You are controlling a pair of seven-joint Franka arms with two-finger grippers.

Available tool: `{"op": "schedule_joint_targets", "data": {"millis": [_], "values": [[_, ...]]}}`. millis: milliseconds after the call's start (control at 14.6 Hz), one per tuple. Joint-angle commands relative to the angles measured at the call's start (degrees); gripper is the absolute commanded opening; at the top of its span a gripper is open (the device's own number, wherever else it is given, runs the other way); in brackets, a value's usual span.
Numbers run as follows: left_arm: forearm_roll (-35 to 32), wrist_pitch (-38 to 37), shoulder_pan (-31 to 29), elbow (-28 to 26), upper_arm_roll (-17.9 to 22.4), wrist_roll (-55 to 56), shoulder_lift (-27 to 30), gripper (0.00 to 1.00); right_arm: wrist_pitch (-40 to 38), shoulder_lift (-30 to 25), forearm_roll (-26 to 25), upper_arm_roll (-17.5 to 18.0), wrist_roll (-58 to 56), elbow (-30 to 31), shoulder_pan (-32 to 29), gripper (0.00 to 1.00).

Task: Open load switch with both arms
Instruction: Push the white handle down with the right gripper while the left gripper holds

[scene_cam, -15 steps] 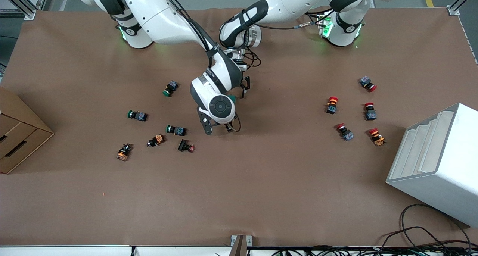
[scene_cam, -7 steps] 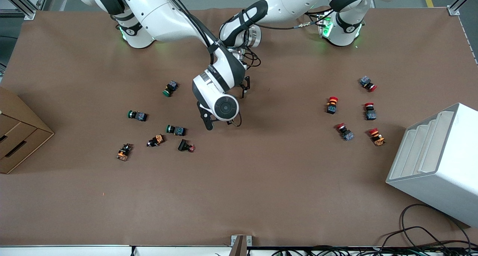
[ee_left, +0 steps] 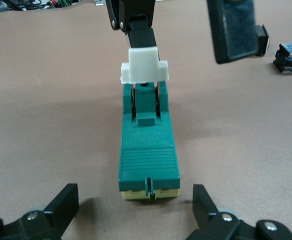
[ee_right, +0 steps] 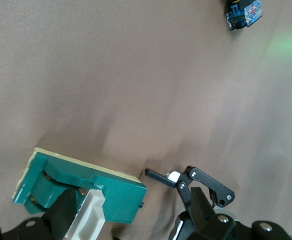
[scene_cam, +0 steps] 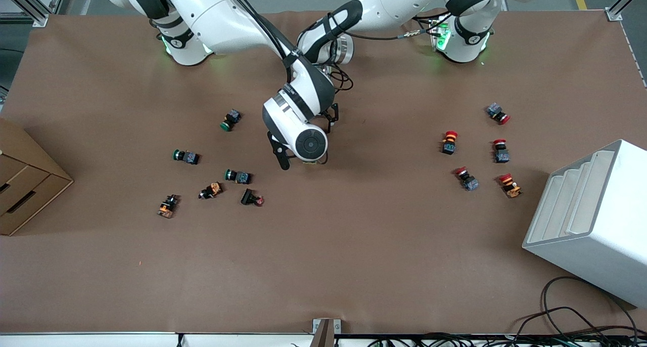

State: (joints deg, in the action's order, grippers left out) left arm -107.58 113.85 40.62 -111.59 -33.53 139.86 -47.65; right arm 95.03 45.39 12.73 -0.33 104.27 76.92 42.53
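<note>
Cardboard box (scene_cam: 28,177) with drawer fronts sits at the right arm's end of the surface (scene_cam: 354,246); what its drawers hold cannot be seen. White stepped bin (scene_cam: 589,220) stands at the left arm's end, its slots facing up.

Three green-capped buttons (scene_cam: 226,120) lie toward the right arm's end, with three darker orange-and-black parts (scene_cam: 211,190) nearer the front camera. Five red-capped buttons (scene_cam: 449,141) are grouped near the white bin.

One load switch (ee_left: 147,150) lies flat on the surface at mid-table, under the right arm's wrist in the front view. It is a long dark green block with a ribbed top, a cream base and a white tab (ee_left: 144,66) standing up at one end.

Left hand (ee_left: 133,195) is low at the switch's ribbed end, fingers (ee_left: 64,202) spread wide on either side and clear of the block. Right hand (ee_right: 130,215) is at the tab end, also spread wide. The tab sits in its gap close by one finger; whether they touch cannot be told.
</note>
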Motion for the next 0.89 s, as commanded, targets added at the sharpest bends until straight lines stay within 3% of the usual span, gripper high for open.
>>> {"op": "schedule_joint_targets", "data": {"millis": [0, 822], "values": [[-0.79, -1.27, 0.69, 0.41, 0.66, 0.94, -0.78, 1.00, -2.13, -1.18, 1.33, 0.51, 0.41, 0.26, 0.01, 1.00], [-0.61, -3.29, 1.21, 0.15, 0.66, 1.03, -0.78, 1.00, -3.28, -1.88, 1.33, 1.21, 0.67, 0.16, 0.10, 1.00]]}}
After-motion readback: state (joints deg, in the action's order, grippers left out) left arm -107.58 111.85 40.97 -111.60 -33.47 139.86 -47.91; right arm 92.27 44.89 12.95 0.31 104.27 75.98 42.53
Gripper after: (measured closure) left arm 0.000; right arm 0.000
